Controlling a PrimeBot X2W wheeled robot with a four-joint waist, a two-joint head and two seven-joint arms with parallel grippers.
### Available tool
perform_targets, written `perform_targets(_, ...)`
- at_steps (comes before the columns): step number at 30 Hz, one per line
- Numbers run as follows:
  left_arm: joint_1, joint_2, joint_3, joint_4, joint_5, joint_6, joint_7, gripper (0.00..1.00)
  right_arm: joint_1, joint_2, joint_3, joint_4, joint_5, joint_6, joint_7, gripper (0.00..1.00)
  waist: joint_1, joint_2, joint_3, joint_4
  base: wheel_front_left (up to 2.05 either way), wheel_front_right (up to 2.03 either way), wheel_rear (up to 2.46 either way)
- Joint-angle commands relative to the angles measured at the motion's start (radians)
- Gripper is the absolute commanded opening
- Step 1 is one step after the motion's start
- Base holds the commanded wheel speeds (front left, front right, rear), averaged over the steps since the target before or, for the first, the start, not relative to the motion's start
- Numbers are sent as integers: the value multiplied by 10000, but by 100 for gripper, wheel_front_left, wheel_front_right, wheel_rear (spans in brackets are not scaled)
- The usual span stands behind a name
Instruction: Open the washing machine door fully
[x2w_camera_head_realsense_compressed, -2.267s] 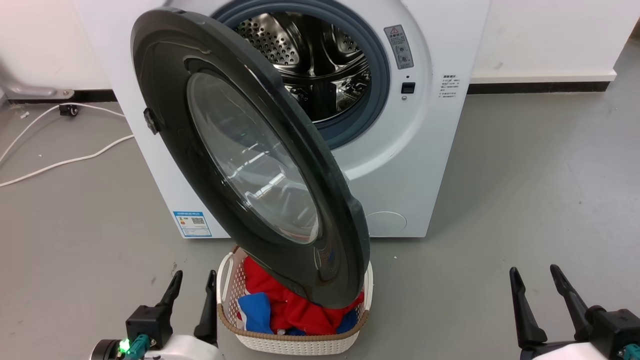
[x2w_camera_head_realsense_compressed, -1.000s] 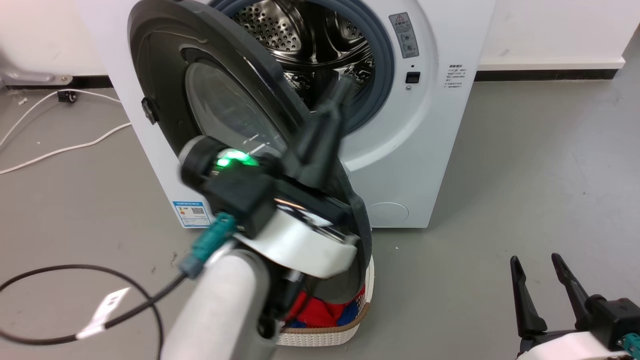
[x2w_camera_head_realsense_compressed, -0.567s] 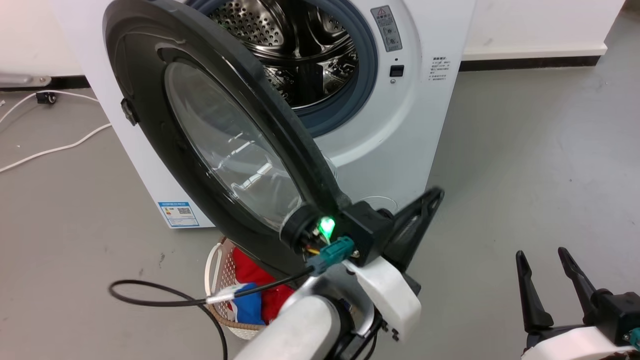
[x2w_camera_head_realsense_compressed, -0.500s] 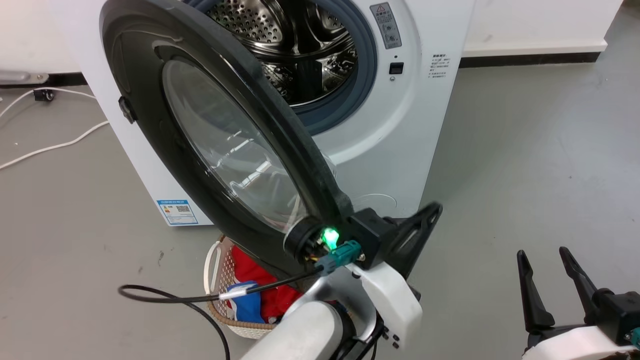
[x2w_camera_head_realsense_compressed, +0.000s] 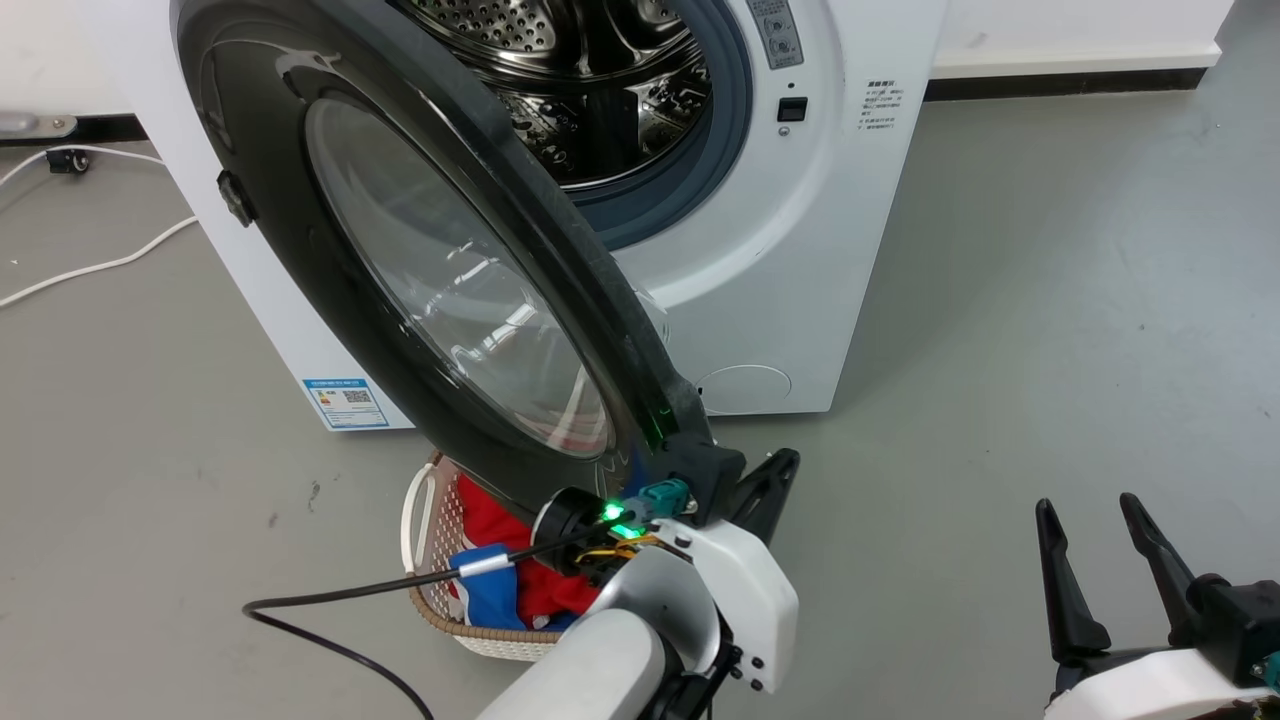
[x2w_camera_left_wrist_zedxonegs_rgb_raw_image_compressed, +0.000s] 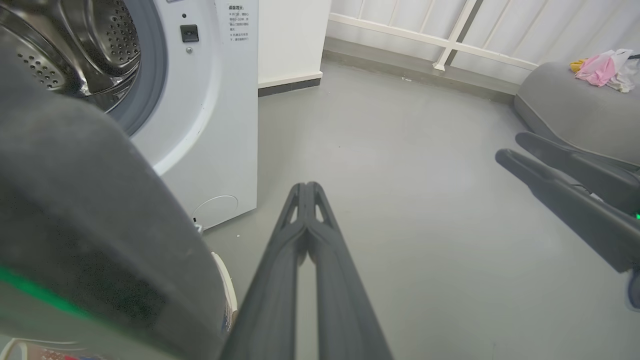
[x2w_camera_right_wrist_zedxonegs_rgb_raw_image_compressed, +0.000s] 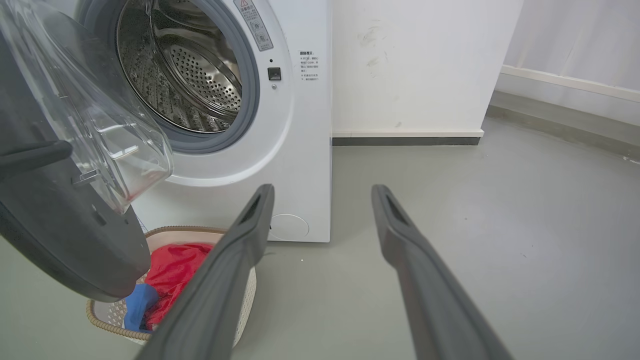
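Since half a second back the left tool (x2w_camera_head_realsense_compressed: 784, 464) has moved left at the free edge of the door (x2w_camera_head_realsense_compressed: 450, 280). The door looks a shade wider off the machine (x2w_camera_head_realsense_compressed: 800, 250), but the head camera shifted too, so not certain. Door now: hinged at the machine's side on the robot's left, swung partway out across the drum (x2w_camera_head_realsense_compressed: 600, 90), lower edge over the basket (x2w_camera_head_realsense_compressed: 420, 505) at the machine's foot. Not fully open. Left tool closed on nothing; right tool (x2w_camera_head_realsense_compressed: 1088, 505) spread, idle, well off the machine's front. Risks, as judged: the push seems to come from the wrist's side with no grip, so it may slide off the rim and leave the door stalled. The arm's cable (x2w_camera_head_realsense_compressed: 350, 595) loops by the basket and could snag. Left wrist view shows the fingers pressed together, empty, which the head view hides. Right wrist view shows the door's inner face, glass bowl bulging toward the drum; head view gives the outer face.
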Motion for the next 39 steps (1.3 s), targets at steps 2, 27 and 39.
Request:
perform_targets(2, -139, -2, 124, 166, -104, 65, -164, 0, -164, 28, -8, 68, 79, -2, -29, 100, 0, 0, 17, 13, 0, 0, 0)
perform_targets(27, 1075, 907, 622, -694, -248, 898, -618, 0, -1, 132, -182, 323, 176, -2, 67, 100, 0, 0, -236, 843, 0, 0, 0)
perform_targets(39, 2075, 1543, 478, -2628, 61, 1514, -582, 0, -184, 137, -299, 368, 107, -2, 135, 100, 0, 0, -221, 1946, 0, 0, 0)
